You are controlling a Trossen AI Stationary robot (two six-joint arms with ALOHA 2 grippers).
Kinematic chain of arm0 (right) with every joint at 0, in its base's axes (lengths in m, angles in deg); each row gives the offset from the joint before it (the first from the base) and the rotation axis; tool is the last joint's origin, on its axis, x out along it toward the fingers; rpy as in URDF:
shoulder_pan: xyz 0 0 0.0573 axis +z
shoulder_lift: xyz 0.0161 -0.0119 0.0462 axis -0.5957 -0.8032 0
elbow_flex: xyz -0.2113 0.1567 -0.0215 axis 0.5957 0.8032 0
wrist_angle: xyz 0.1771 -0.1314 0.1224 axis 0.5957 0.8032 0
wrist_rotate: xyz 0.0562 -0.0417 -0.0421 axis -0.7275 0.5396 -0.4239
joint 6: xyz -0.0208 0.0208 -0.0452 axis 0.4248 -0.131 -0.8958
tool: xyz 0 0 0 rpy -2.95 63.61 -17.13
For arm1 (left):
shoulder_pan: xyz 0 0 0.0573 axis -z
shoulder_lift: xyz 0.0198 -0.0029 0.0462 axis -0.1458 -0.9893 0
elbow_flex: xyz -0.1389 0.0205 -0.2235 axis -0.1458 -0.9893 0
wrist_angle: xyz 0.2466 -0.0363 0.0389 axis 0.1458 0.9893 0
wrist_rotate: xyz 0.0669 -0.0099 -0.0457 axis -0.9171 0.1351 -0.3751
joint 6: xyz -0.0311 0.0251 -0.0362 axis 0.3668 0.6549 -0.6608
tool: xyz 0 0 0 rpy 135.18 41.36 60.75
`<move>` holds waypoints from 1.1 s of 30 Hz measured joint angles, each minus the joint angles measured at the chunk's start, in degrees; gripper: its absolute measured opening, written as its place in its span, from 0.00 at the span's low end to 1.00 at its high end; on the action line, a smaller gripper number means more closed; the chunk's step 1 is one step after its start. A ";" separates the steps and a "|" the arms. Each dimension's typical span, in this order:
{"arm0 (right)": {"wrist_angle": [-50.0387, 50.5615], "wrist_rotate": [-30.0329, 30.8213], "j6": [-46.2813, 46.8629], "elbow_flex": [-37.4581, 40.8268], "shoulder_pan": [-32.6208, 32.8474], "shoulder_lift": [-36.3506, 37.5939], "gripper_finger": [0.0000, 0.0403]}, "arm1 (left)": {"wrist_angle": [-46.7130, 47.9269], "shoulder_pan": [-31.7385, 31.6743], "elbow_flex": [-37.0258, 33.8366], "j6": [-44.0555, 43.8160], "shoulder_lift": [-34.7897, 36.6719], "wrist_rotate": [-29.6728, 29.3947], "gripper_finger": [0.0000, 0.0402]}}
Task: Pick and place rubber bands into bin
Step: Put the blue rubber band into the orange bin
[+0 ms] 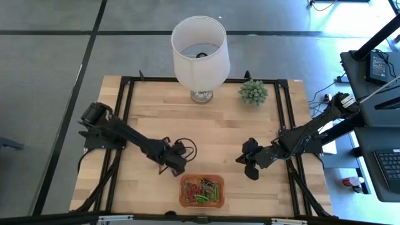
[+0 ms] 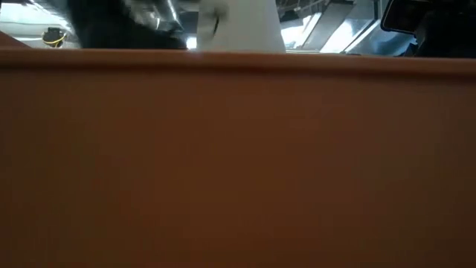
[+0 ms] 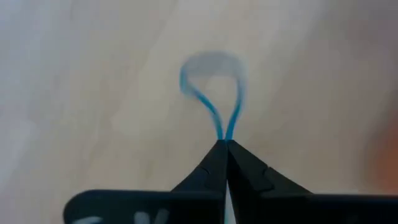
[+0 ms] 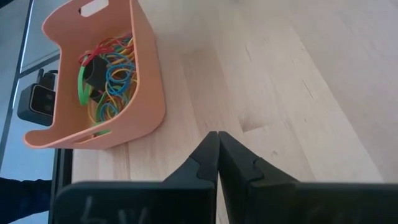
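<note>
The orange bin (image 1: pixel 201 190) stands near the table's front edge, with several rubber bands (image 4: pixel 112 78) in green, blue, yellow and red lying inside it. My left gripper (image 1: pixel 177 166) hangs just left of and behind the bin, shut on a blue rubber band (image 3: pixel 211 87). My right gripper (image 1: pixel 250 170) waits to the right of the bin, shut with nothing between its fingers (image 4: pixel 217 155). In the low view the bin's orange wall (image 2: pixel 238 164) fills nearly the whole picture. My left gripper pinches the blue band at one end of its loop (image 3: pixel 222 132), between the very tips of its two fingers. The fingers slant steeply down from above. The rest of the loop stands open past the tips over the wood. Whether it touches the table I cannot tell.
A lamp with a white shade (image 1: pixel 200 50) stands at the far middle of the table, and a small green plant (image 1: pixel 253 92) stands to its right. Bare wood lies between the two grippers.
</note>
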 joint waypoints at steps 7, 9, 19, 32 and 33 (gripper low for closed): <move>0.07 0.02 -0.09 0.00 0.00 -0.02 0.03 | 9.46 1.14 11.95 4.61 8.79 -3.60 0.00; 0.32 0.02 -0.04 0.00 0.00 -0.02 0.03 | 12.38 2.49 17.33 6.73 9.01 -5.75 0.00; 0.66 0.01 -0.02 -0.01 0.01 -0.02 0.03 | 18.63 9.41 45.48 14.89 -5.36 -14.50 0.00; 1.79 -2.75 -0.02 0.00 0.04 -0.02 0.03 | 19.29 13.43 62.13 7.05 -24.03 -13.09 0.01; 1.78 -3.18 -0.02 -0.01 0.04 -0.02 0.03 | 19.47 13.57 61.96 5.84 -24.71 -12.75 0.01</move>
